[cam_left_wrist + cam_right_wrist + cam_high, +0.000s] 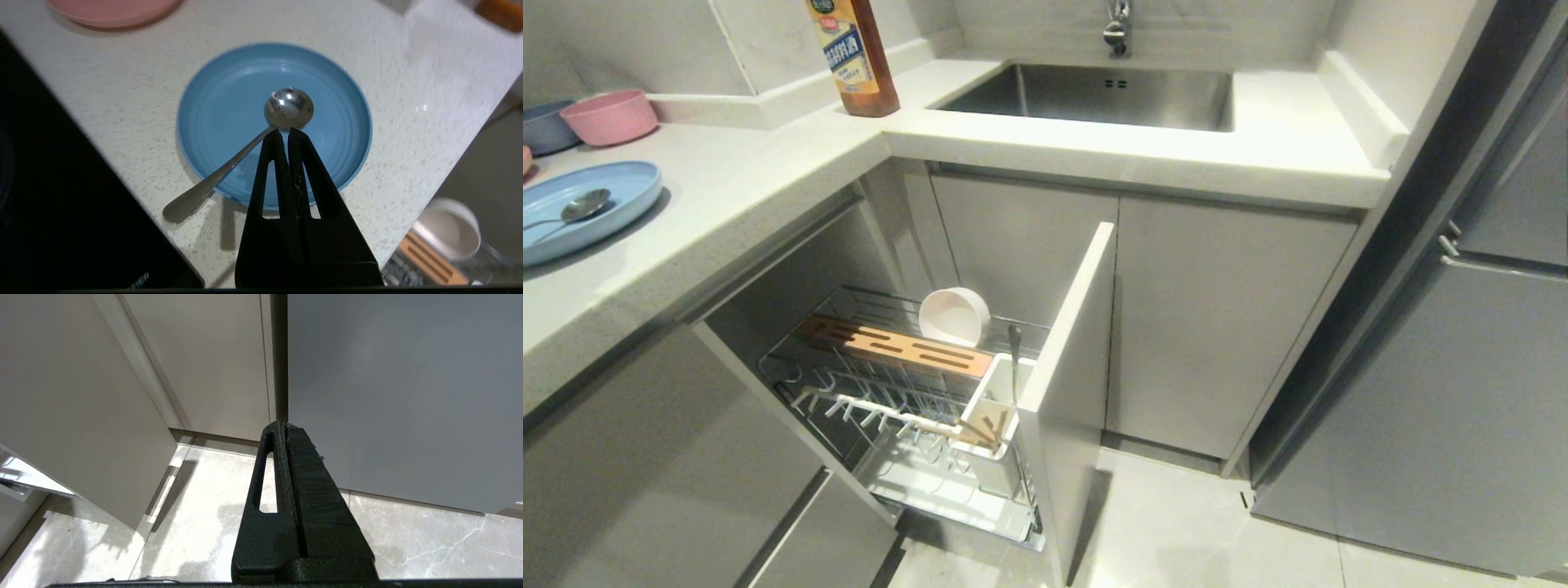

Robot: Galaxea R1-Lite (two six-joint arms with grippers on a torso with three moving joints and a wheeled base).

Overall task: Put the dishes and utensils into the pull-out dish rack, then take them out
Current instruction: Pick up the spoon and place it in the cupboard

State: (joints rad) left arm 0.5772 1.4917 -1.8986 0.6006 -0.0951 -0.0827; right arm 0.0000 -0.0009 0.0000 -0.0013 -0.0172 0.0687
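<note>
The light-blue plate [229, 122] lies on the white counter with the steel spoon [229, 163] in it. The spoon's handle sticks out over the plate's rim. My left gripper [284, 132] hovers shut and empty over the plate, its tips just short of the spoon's bowl. In the head view the plate [613, 196] sits at the far left and neither gripper shows. The pull-out dish rack [792, 384] stands open, with the cream bowl [954, 316] on edge behind the wooden block [894, 347] and the chopsticks [980, 433] leaning in the white cup [1005, 392]. My right gripper [282, 425] hangs shut over the floor.
A pink bowl [610, 116] and a grey-blue bowl [543, 126] stand at the counter's back left, with a pink plate [114, 10] beside the blue one. A brown bottle [854, 53] stands by the sink [1094, 94]. A black panel [61, 204] borders the counter. A grey fridge [1462, 367] fills the right.
</note>
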